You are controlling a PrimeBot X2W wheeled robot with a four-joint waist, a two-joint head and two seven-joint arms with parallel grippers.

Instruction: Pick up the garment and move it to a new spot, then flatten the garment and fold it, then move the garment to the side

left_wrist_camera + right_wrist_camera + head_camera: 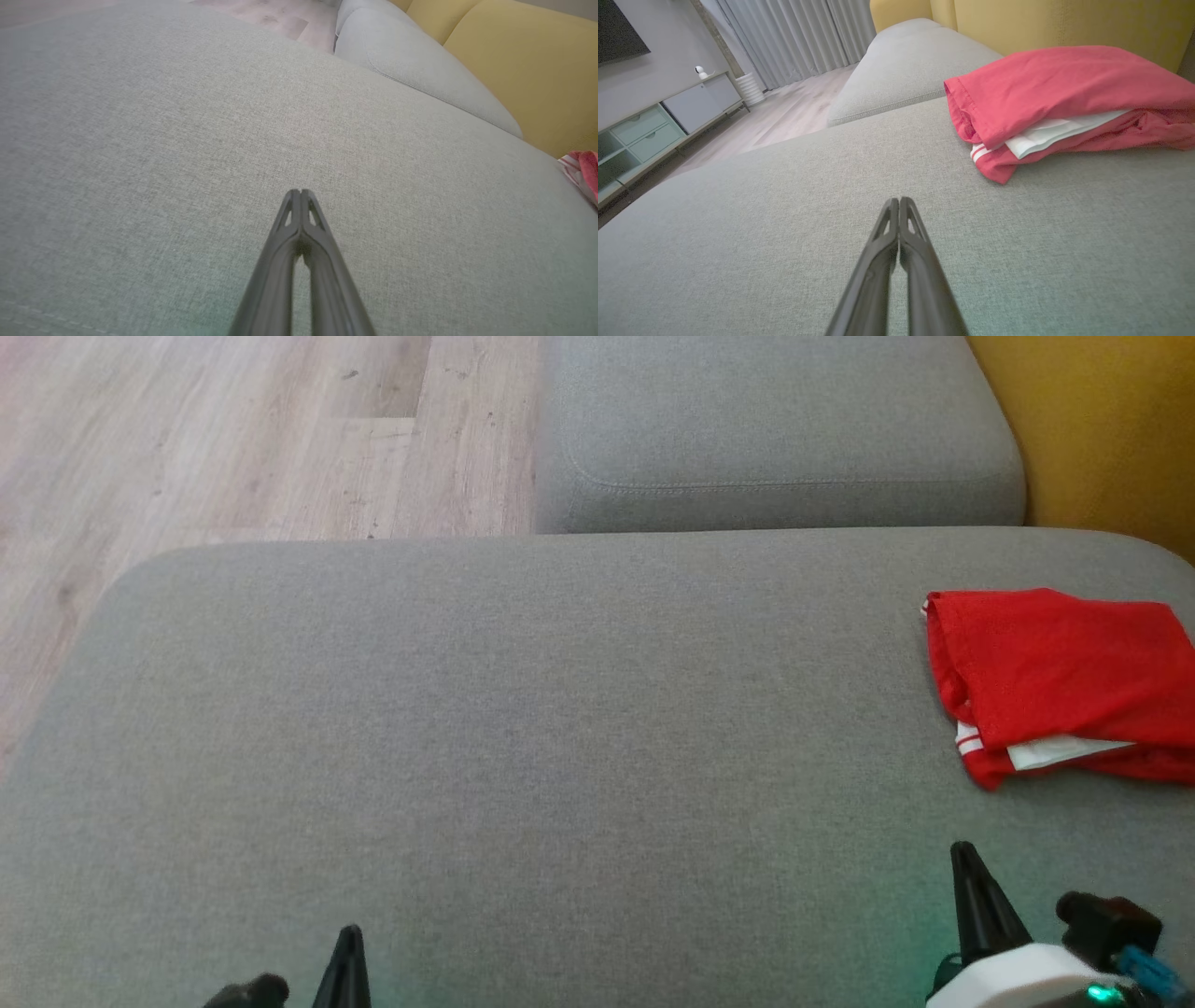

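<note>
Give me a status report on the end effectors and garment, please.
Left end effector shut, empty. Right end effector shut, empty. Red garment folded on grey cushion, right side. Nothing in the way.

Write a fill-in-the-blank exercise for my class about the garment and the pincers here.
The garment is mainly ____ in colour.
It rests on a cushion coloured ____.
The left pincer and the right pincer are both ____.
The garment lies nearer the ____ pincer.
Missing words: red; grey; shut; right.
</note>
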